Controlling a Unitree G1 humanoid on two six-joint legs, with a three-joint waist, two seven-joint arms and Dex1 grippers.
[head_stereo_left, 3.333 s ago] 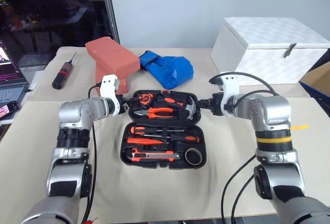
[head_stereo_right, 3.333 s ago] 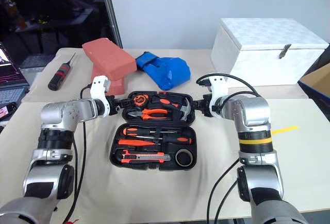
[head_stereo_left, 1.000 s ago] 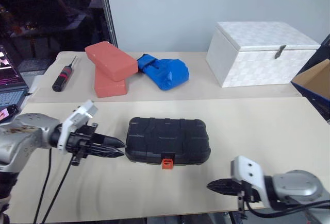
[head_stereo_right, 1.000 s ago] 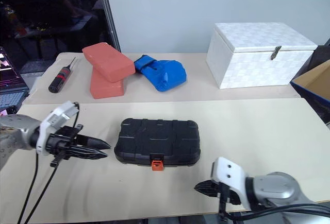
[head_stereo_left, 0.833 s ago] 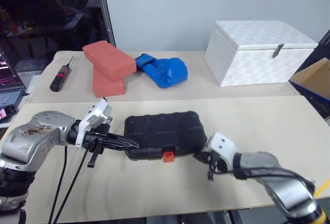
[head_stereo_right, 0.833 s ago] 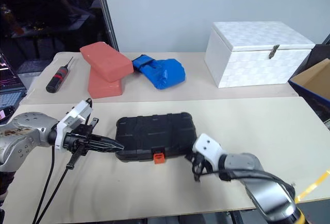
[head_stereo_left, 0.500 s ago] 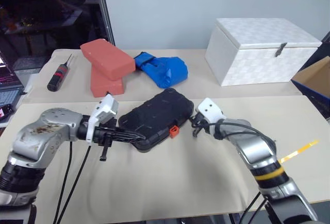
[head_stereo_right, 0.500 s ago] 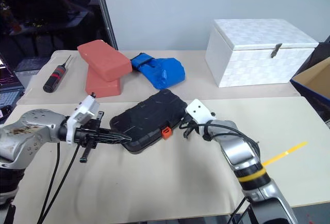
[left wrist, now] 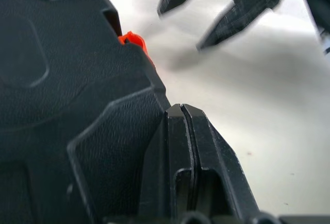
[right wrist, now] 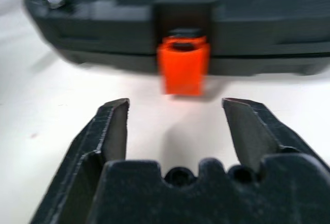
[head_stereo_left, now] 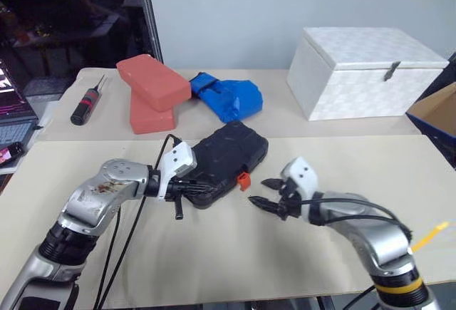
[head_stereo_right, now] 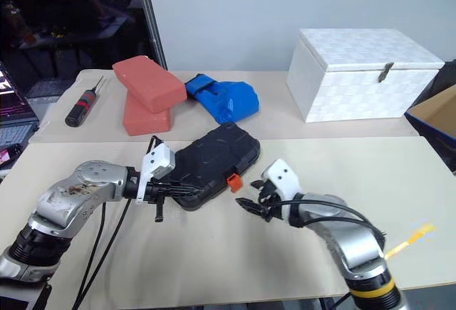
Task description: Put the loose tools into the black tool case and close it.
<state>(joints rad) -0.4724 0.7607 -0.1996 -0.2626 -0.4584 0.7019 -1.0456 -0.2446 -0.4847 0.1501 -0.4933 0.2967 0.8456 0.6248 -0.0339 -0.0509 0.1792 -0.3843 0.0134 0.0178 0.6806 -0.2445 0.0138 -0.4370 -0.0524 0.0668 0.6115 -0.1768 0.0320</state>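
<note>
Right gripper open before the latch; left gripper shut against the case.

The right gripper stands with fingers spread, holding nothing, just short of the orange latch. The left gripper, fingers together, presses the near corner of the closed black tool case, which lies skewed at mid-table. Judgement: rigid moulded plastic, weighty with tools, smooth-sided; best steadied at its edges while the latch is pressed.

On the beige table a white box with a metal latch sits at the far right, two stacked red blocks and a crumpled blue cloth, perhaps a bag, lie mid-back, and a black-and-red-handled screwdriver lies far left.
</note>
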